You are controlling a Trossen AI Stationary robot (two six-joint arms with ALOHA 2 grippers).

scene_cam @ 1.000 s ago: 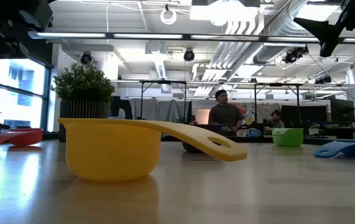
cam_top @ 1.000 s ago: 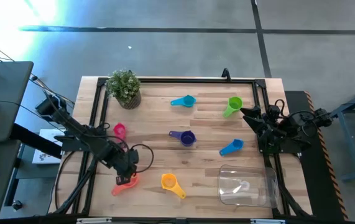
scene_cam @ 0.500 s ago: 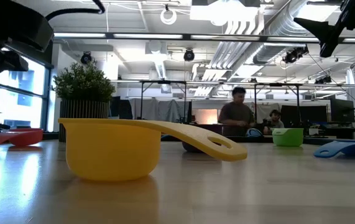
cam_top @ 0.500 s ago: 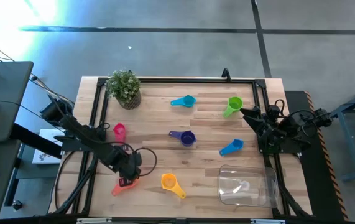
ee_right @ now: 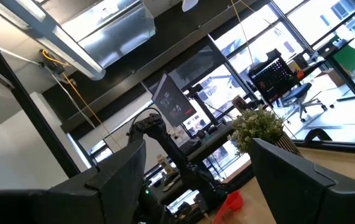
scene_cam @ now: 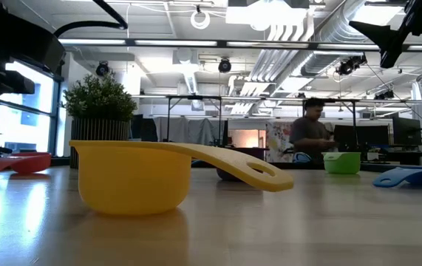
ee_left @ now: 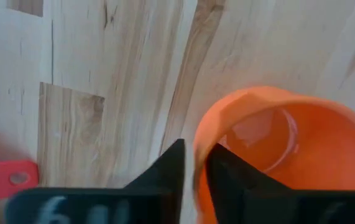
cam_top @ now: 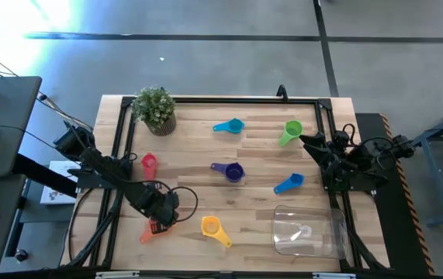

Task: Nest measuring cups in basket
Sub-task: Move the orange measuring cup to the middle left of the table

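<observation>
The orange measuring cup (ee_left: 270,149) stands mouth up near the table's near left corner (cam_top: 151,230), and my left gripper (ee_left: 194,165) is shut on it from above (cam_top: 161,217). Its reddish handle end (ee_left: 6,180) points away from the bowl. Resting on the wood are the yellow (cam_top: 213,229), pink (cam_top: 149,163), purple (cam_top: 231,171), teal (cam_top: 229,125), green (cam_top: 289,132) and blue (cam_top: 288,183) cups. The clear basket (cam_top: 308,231) sits at the near right. My right gripper (ee_right: 196,180) waits open at the right edge (cam_top: 308,142). My left gripper pinches the orange cup's wall at the rim (ee_left: 197,146), one finger (ee_left: 227,171) inside the bowl and the other finger (ee_left: 172,168) outside. The fingers point straight down. The cup's bottom rests on the table (scene_cam: 11,164), mouth up.
A potted plant (cam_top: 156,108) stands at the far left corner. A dark frame (cam_top: 229,99) runs along the table's edges. Bare wood lies between the yellow cup and the basket. A person (scene_cam: 310,133) moves in the room beyond the table.
My left gripper has sunk straight down onto the orange cup. The cups on the table have kept their places. In the room behind, a person has walked toward the right.
</observation>
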